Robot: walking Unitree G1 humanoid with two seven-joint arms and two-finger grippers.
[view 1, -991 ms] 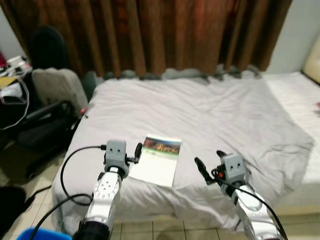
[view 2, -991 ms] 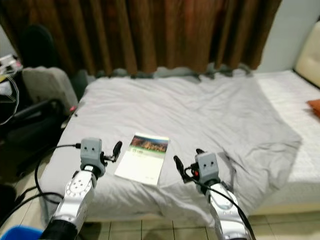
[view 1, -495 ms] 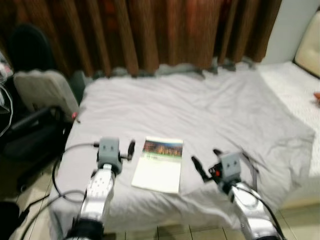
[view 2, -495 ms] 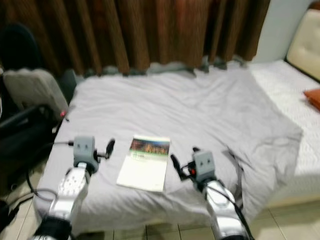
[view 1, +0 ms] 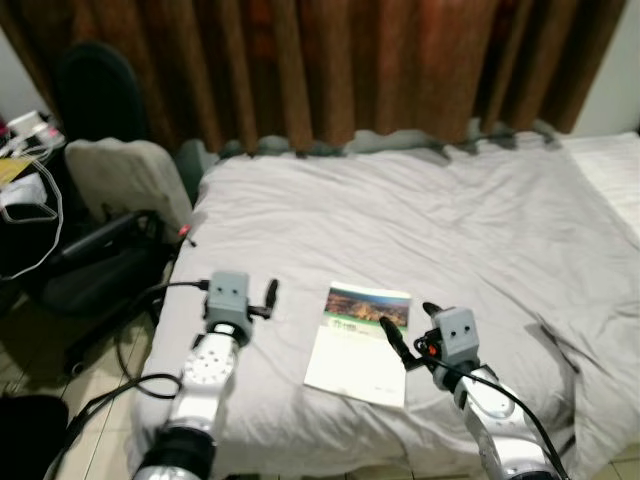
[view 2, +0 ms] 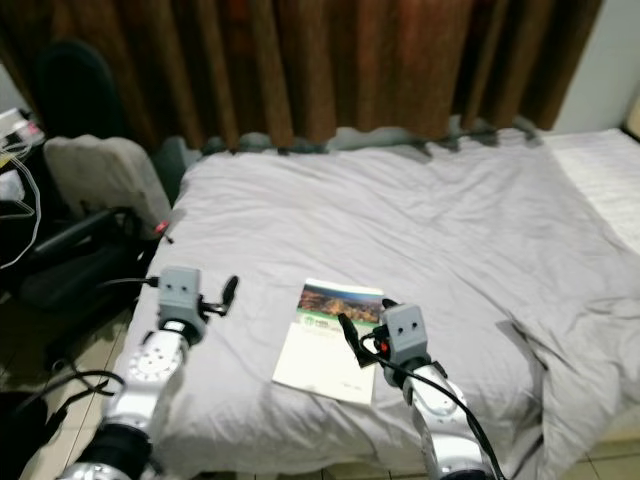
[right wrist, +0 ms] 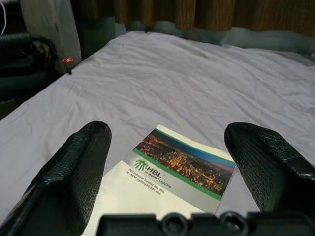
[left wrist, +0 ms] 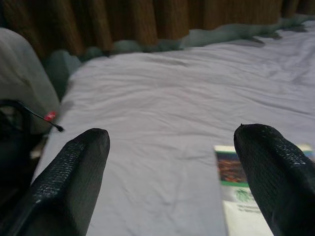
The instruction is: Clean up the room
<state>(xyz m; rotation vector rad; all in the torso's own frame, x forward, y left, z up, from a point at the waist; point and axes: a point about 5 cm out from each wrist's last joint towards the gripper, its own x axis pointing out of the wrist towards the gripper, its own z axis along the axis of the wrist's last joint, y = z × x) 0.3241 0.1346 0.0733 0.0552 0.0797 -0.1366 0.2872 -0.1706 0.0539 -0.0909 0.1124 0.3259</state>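
Both sets of fingers spread wide, holding nothing. Right gripper (view 1: 405, 335) nearer, hovering at right edge of booklet (view 1: 362, 342); left gripper (view 1: 268, 300) well apart to left. Booklet flat on grey bedsheet (view 1: 420, 230) near front edge, long axis near-to-far. Cover reads "HBL"

The camera has swung toward the robot's left, so the whole scene sits further right than a second ago; the cushion at the far right has slid out of view, while the black chair (view 1: 95, 262) and the desk clutter (view 1: 25, 150) show more fully. The right gripper (view 1: 405, 337), fingers spread, now hangs over the booklet (view 1: 361, 342), no longer off its right edge. The left gripper (view 1: 270, 296) now stands further from the booklet's left edge.
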